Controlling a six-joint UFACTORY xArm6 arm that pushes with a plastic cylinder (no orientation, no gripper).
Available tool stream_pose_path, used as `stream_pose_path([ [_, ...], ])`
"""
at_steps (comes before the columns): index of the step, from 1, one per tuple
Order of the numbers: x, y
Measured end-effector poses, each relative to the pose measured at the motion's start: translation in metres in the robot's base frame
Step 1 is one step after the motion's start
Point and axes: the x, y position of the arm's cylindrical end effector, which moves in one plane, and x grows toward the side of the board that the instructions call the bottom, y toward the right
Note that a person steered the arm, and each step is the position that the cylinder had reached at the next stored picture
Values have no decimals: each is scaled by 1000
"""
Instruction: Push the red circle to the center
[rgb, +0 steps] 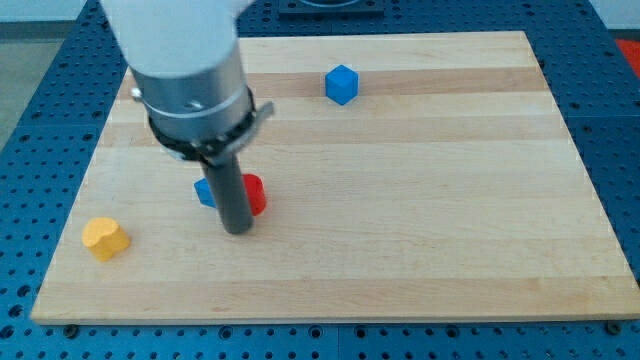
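Observation:
The red circle (254, 193) lies on the wooden board (400, 200) at the view's left of centre, partly hidden by my rod. My tip (238, 229) rests on the board just below and slightly left of the red circle, touching or nearly touching it. A blue block (205, 192), shape unclear, peeks out on the rod's left side, next to the red circle.
A blue cube (341, 84) sits near the view's top, about centre. A yellow heart-shaped block (105, 238) lies at the view's lower left near the board's edge. The arm's grey body (190, 80) hangs over the upper left of the board.

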Motion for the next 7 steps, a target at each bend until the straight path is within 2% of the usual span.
stream_pose_path([
  [1,-43,-4],
  [5,-124,56],
  [6,-117,63],
  [7,-88,63],
])
